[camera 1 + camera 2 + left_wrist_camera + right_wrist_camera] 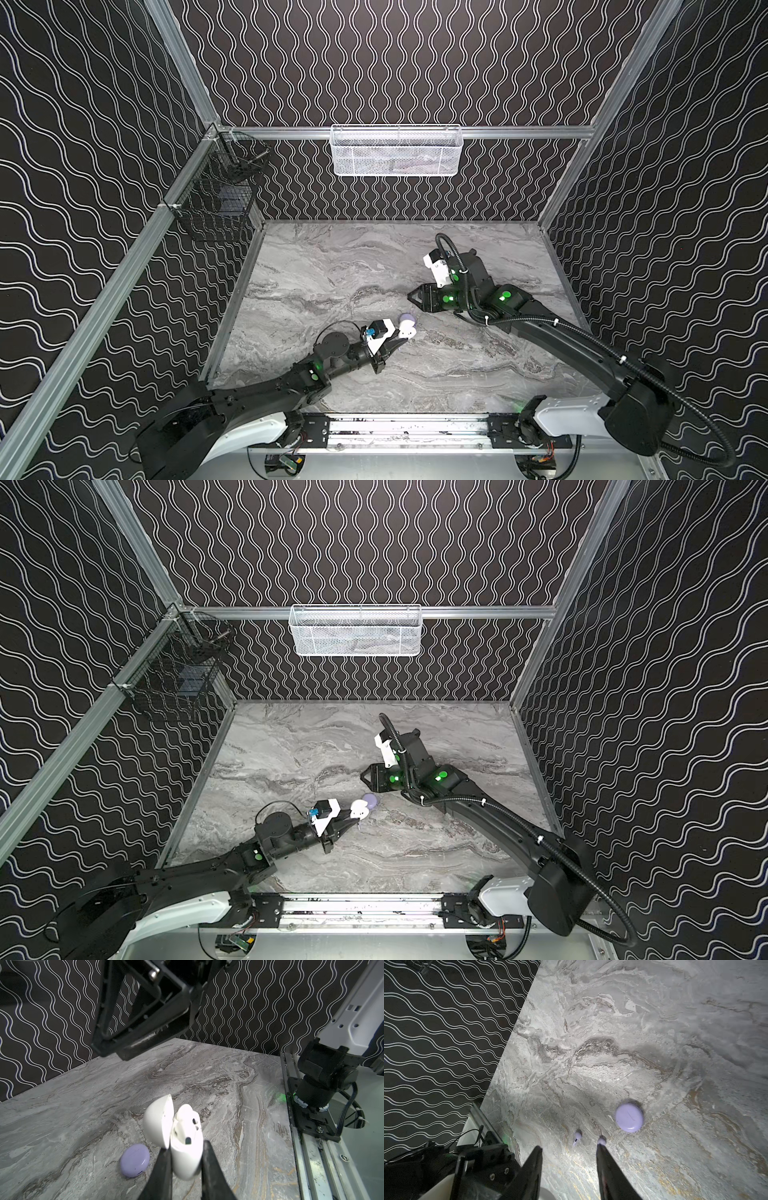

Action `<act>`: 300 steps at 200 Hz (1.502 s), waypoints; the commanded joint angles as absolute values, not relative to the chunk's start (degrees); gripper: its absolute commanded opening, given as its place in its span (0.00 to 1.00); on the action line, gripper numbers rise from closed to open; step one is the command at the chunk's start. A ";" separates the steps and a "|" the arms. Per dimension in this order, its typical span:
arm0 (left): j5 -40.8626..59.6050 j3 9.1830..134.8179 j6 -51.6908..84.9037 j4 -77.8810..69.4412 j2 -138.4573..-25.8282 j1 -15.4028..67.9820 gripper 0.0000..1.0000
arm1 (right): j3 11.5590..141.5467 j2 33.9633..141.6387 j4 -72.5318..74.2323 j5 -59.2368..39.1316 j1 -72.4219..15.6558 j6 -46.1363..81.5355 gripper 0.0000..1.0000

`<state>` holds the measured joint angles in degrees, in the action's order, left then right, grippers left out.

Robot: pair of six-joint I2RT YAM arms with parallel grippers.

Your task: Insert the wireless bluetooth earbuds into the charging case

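The left fingers (164, 1167) clamp the open white case (187, 1157), with white earbuds (186, 1115) seated inside. The right fingers (605, 1161) stand apart, empty, near two lavender earbuds (576, 1139) lying on the tabletop (612, 1043) beside the closed lavender case (629, 1117). They look light, slick and tiny, so pinch across the head.

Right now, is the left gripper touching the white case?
Touching. In the left wrist view, both fingers of the left gripper press against opposite sides of the open white case, with no gap.
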<state>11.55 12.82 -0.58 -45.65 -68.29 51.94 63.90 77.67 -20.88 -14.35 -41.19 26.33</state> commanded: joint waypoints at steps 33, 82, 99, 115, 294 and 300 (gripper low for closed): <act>10.42 13.78 -2.68 -44.55 -68.42 52.38 0.00 | 66.97 82.95 -23.55 -21.11 -41.22 24.85 0.44; 9.93 14.41 -2.90 -43.53 -68.99 52.38 0.00 | 67.51 85.56 -23.56 -23.14 -41.64 24.67 0.44; 9.85 14.41 -2.98 -43.51 -69.01 52.43 0.00 | 67.59 86.50 -23.44 -23.47 -42.24 24.60 0.44; 9.89 14.35 -3.01 -43.51 -69.06 52.38 0.00 | 67.85 87.38 -23.54 -23.20 -42.68 24.37 0.44; 5.73 13.97 -2.90 -42.27 -67.75 52.38 0.00 | 65.24 88.54 -24.60 -24.43 -43.42 23.38 0.43; 5.51 13.88 -2.95 -42.24 -67.59 52.38 0.00 | 65.07 88.51 -24.70 -24.52 -43.50 23.38 0.43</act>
<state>8.93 13.85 -1.96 -40.14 -68.05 52.51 65.76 88.97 -23.20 -23.20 -43.09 24.40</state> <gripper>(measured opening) 0.193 0.427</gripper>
